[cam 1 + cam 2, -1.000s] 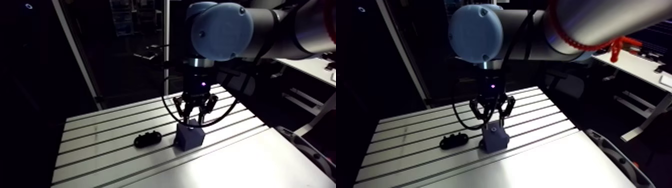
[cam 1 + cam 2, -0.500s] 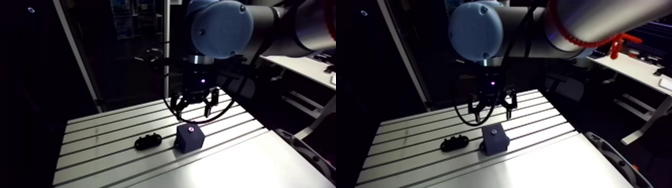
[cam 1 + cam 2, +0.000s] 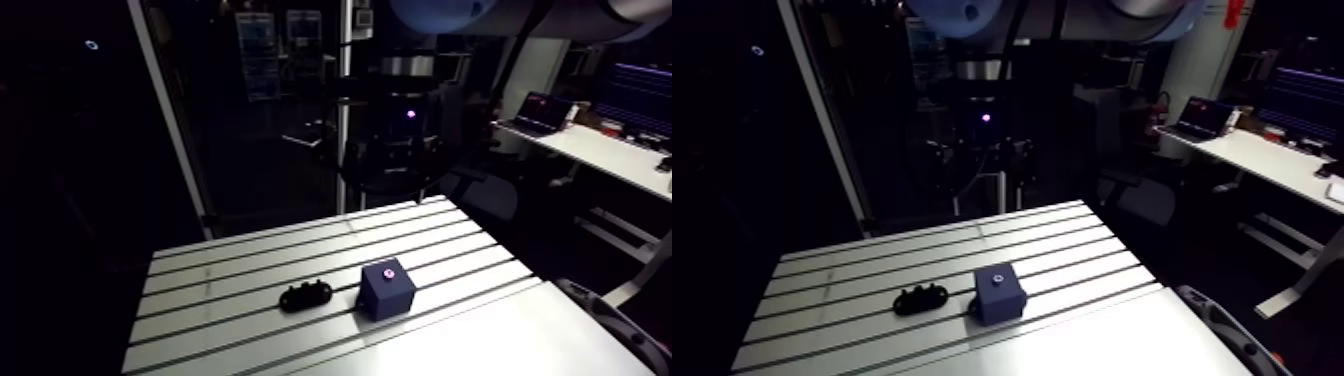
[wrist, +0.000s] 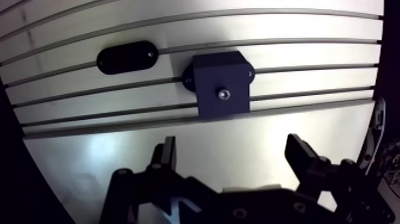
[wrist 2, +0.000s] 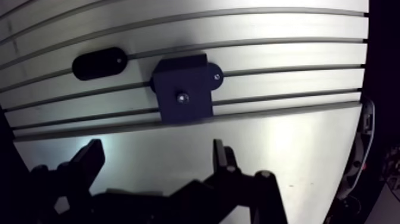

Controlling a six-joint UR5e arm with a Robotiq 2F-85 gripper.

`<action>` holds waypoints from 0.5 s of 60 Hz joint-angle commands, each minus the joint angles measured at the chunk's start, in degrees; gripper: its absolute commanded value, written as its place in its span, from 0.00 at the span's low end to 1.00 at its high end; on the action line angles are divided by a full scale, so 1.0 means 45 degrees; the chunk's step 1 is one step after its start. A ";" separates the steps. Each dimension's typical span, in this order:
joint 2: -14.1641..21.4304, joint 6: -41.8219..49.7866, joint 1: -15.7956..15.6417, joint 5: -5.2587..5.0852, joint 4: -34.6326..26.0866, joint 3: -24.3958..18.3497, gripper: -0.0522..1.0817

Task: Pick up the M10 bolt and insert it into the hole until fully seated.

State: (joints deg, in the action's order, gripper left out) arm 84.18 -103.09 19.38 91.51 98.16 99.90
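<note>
The pincer hangs wide and empty above the table. The bolt sits sunk in the top of the block, with a black oval piece near it

Slotted aluminium table with two dark pieces on it.

Long grooves run across the far part of the top, and the near strip is smooth and plain. A dark block sits upright near the middle, straddling the grooves close to where the smooth strip begins. Just beside it, apart by a narrow gap, a low black oval piece lies flat along the grooves.
</note>
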 commanded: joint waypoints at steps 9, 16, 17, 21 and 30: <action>0.0385 -0.0089 -0.0575 -0.0032 -0.1617 -0.2681 0.05; 0.0368 0.0000 -0.0757 -0.0068 -0.2021 -0.3276 0.05; 0.0349 0.0041 -0.0818 -0.0071 -0.2120 -0.3400 0.05; 0.0294 0.0136 -0.0991 -0.0124 -0.2246 -0.3654 0.05; 0.0174 0.0506 -0.1775 -0.0191 -0.2437 -0.4166 0.05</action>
State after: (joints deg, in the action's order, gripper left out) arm 85.46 -103.01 16.38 91.21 90.97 88.53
